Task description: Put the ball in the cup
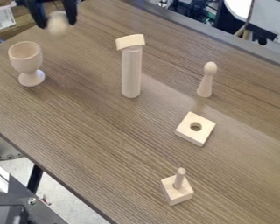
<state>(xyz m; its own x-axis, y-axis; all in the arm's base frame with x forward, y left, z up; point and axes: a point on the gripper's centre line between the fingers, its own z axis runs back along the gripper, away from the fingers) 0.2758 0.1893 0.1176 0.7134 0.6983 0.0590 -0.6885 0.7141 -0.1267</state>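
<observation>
Gripper (pixel 56 19): my two fingers grip the ball (pixel 57 25)
Cup (pixel 26 57): upright on the table (pixel 96 135), near me (nice round mouth)
Holed block (pixel 192 136): lying flat, hole up

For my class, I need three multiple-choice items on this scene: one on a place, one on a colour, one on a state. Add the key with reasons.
1. The wooden goblet-shaped cup stands:
A) left of the tall post
B) on a square block
C) at the table's right edge

2. The robot's hand is:
A) white
B) red
C) black

3. The ball is:
A) inside the cup
B) between the hand's fingers
C) on the floor

Key:
1 A: the post stands further right on the table.
2 C: both fingers look black.
3 B: a finger flanks it on each side.
</observation>
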